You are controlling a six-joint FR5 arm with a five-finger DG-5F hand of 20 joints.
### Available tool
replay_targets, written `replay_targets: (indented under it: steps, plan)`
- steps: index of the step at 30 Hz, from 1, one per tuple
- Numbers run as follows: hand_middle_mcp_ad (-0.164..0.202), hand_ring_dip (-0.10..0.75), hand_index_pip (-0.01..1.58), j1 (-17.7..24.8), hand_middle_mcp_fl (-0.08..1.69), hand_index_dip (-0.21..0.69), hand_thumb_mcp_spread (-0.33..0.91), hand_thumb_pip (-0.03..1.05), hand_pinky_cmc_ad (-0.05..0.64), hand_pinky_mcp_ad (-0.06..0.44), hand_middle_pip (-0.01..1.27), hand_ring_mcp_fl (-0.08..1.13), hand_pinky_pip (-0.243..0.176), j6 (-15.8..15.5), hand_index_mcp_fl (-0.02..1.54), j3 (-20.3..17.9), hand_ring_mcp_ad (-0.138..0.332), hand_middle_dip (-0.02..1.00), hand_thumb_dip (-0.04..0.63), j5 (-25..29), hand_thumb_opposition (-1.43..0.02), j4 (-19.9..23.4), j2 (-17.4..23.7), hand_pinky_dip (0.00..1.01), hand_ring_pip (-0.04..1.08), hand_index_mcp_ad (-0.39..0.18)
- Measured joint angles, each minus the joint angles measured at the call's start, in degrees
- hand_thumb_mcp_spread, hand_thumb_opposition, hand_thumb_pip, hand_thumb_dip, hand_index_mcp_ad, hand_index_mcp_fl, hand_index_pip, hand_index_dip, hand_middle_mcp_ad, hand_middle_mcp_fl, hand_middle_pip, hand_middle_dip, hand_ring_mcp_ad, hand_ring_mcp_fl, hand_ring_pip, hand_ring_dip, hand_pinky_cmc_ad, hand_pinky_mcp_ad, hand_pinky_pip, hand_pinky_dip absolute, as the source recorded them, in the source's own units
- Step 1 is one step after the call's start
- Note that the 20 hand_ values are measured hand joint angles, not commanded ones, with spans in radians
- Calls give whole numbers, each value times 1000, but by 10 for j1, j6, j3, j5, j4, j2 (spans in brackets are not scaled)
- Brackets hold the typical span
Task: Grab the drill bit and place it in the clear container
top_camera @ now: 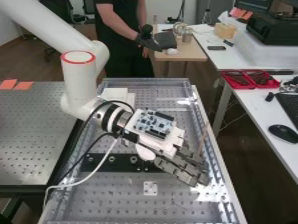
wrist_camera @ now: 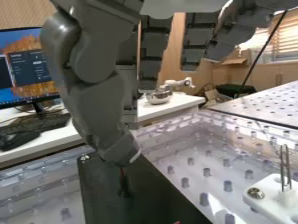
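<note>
The hand [top_camera: 181, 164] is over the right part of the perforated bench in the high view, fingers relaxed and pointing toward the lower right. In the wrist view the hand [wrist_camera: 100, 107] has its thumb hanging above a black bar, apart from the fingers. Two thin upright metal pieces [wrist_camera: 285, 167] stand in a white block [wrist_camera: 271, 192]; I cannot tell whether one is the drill bit. The white block [top_camera: 151, 188] lies below the black bar in the high view. Transparent walls [wrist_camera: 199, 120] edge the bench surface; I cannot tell whether they are the clear container.
A black bar [top_camera: 110, 162] with round holes crosses the bench under the arm. White pads [top_camera: 116, 95] lie near the far end. On the side table are red trays [top_camera: 249, 79] and a mouse [top_camera: 284, 133].
</note>
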Motion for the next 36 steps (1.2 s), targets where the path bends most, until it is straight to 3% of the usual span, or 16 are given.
replay_targets:
  steps: [10,15,19,36]
  plan:
    - [-66,77,1012,0,353,269,641,501,234,61,110,126,-35,9,812,14,113,251,333,0,-998,-25,-7,138,94,-99]
    - [-66,77,911,-1,347,269,545,531,234,66,110,120,-37,8,822,20,115,251,332,-4,-988,-37,-9,138,98,-103]
    - [-70,77,831,-2,311,264,531,599,234,72,110,112,-37,8,670,19,120,251,332,-3,-941,-37,-9,138,94,-103]
    - [-70,77,815,-1,312,239,499,628,237,72,110,80,-37,13,653,16,122,251,328,-1,-883,-34,-5,138,98,-98]
